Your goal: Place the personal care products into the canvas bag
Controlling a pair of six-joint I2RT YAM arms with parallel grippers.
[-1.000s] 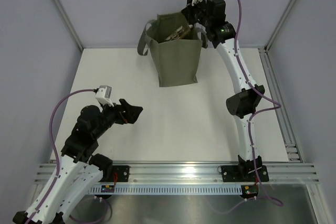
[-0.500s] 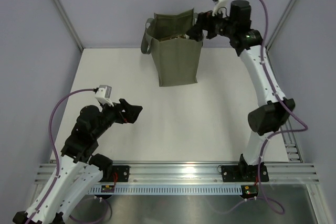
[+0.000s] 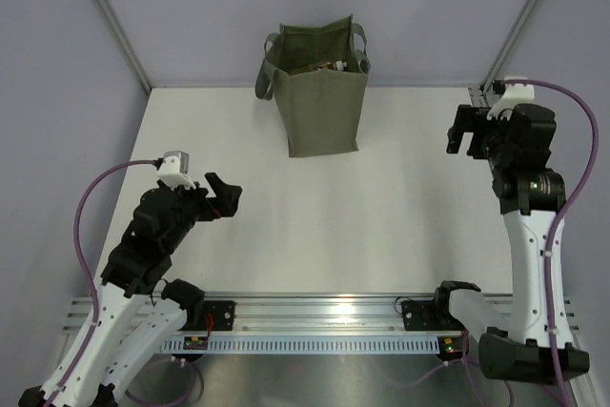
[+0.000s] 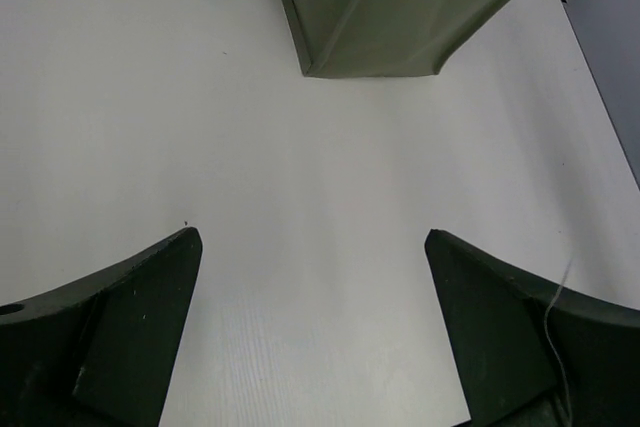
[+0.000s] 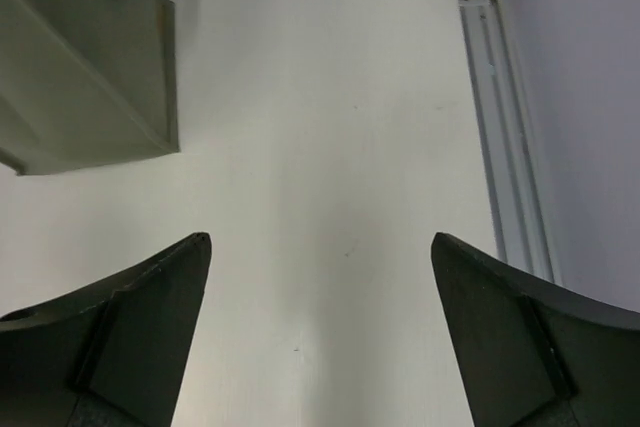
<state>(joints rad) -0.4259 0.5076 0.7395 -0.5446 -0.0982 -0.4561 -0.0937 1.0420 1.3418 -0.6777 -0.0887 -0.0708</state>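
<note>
The right hand (image 3: 465,135) is pulling back from the mouth of the canvas bag (image 3: 319,107), where it was reaching a second ago. It is now hanging over the right side of the table (image 3: 381,216), fingers spread wide and carrying nothing. The left hand (image 3: 227,199) is waiting at the near left, likewise spread and empty. The bag is standing upright at the far middle, with personal care products (image 3: 315,69) showing inside its mouth. None is lying outside it, so the packing is looking finished.
</note>
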